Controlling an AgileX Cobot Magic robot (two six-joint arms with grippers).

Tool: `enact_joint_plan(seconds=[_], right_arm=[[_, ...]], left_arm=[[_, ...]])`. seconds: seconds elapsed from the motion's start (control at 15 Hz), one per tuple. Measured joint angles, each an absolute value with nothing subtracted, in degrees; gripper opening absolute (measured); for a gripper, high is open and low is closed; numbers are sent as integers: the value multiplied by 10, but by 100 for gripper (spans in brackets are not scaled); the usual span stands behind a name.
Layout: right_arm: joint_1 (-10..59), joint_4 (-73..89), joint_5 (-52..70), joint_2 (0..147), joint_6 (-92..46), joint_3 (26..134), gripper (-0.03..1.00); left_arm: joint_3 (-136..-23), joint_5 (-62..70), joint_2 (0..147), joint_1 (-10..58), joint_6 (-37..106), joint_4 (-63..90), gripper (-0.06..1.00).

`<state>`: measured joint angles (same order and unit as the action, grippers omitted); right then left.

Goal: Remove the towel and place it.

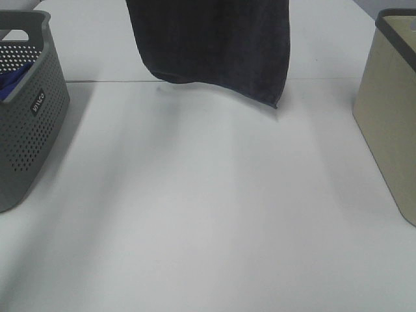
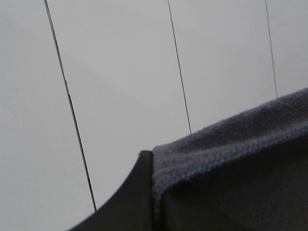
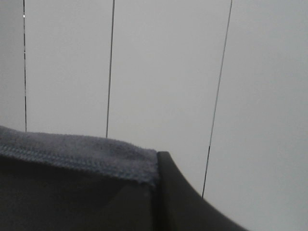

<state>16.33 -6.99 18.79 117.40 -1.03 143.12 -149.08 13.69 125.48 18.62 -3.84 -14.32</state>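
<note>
Left hand (image 2: 152, 168) and right hand (image 3: 157, 167) each clamped on the towel (image 1: 214, 45) at its top hem. It hangs spread above the desk (image 1: 208, 214), one corner lower. Risk: a shallow hem pinch slips, or the low corner drags and bunches when lowered.
</note>
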Motion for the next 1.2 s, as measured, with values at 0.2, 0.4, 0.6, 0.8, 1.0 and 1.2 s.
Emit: enact_joint_plan(seconds=[0.2,0.4,0.6,0.8,1.0,1.2], right_arm=[[159,-49,189,1204,-11,1431,2],[156,-21,192,1219,-37,1431,2],[156,6,227,1219,-51,1431,2],[156,17,362,1208,-51,1431,2],[156,44,484,1180,-51,1431,2],[157,57,637,1141,-51,1431,2]], left_arm=[[-1491,134,1276,181,-41,-144,0],[-1491,135,1286,181,-41,-148,0],[-1491,157,1286,181,-41,-150,0],[-1491,304,1286,181,-25,-135,0],[-1491,451,1272,181,-5,-94,0],[-1491,609,1236,184,0,-36,0]])
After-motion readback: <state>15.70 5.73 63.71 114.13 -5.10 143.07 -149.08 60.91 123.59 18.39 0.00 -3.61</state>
